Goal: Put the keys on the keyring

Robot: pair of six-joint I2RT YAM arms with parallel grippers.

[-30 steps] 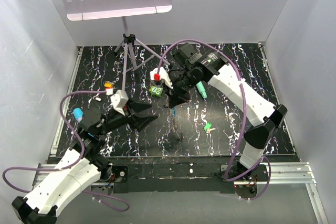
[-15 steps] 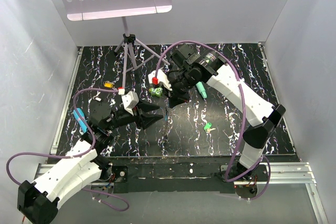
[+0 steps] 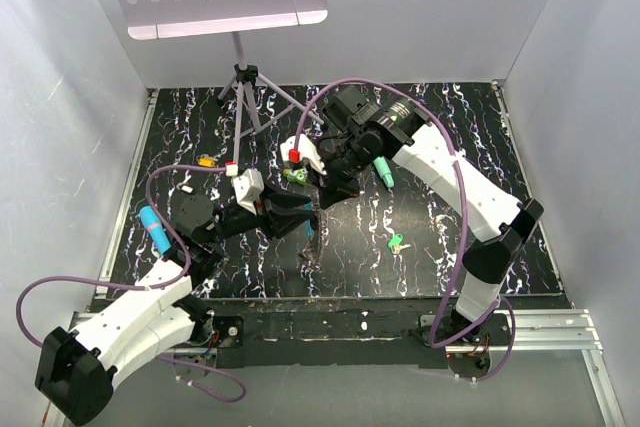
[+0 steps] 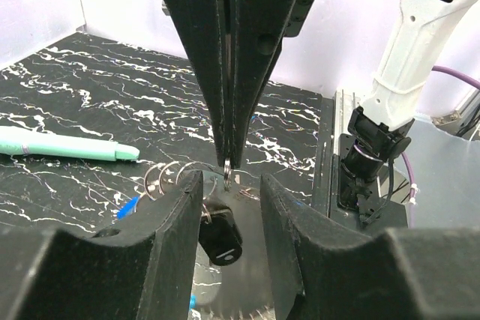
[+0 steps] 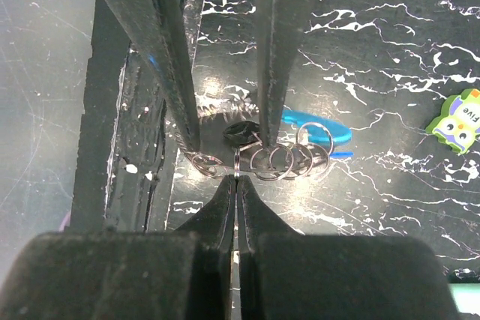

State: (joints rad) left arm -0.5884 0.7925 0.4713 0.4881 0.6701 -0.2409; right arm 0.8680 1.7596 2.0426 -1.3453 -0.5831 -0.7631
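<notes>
Bright, even overhead light, soft shadows, blurred wrist-view foregrounds.

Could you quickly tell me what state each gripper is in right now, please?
Left gripper: open, jaws standing either side of the keyring, no clear grip on it.
Right gripper: shut, pinching one wire ring of the keyring.

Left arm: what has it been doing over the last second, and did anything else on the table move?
The left gripper swung right, toward the middle, and its jaws narrowed until they now straddle the keyring, not yet clamped. The right gripper stayed shut on the keyring, holding it up. The light green key, the yellow-orange key and the teal pen lay where they were.
</notes>
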